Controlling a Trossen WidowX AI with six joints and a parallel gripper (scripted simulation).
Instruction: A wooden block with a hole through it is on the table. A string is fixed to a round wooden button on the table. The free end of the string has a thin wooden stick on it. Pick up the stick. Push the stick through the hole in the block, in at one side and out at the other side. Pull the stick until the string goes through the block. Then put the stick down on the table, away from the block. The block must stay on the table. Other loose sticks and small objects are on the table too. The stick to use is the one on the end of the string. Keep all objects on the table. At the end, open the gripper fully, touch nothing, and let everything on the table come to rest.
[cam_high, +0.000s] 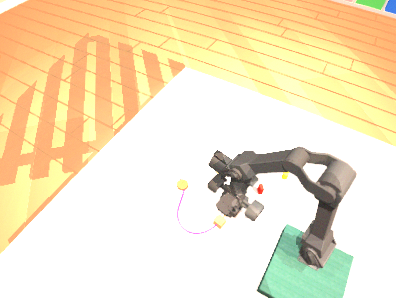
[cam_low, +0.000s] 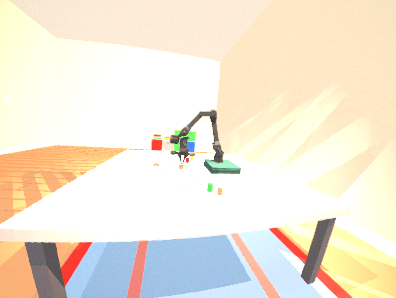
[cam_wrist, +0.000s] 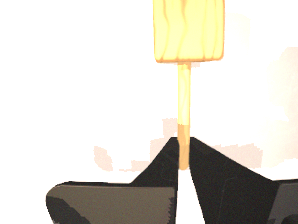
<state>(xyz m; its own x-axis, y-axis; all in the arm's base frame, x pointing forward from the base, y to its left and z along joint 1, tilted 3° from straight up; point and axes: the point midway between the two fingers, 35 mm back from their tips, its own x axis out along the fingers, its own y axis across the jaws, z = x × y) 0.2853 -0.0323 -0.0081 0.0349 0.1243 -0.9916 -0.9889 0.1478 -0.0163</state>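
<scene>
A white counter (cam_low: 150, 210) on dark grey legs (cam_low: 318, 250) is being lit by warm light in a room bounded by pale cream walls (cam_low: 310, 90), while an orange plank floor (cam_high: 100, 60) is being crossed by barred shadows (cam_high: 75, 110) and a blue, red-striped mat (cam_low: 170, 265) is being shaded beneath.
</scene>
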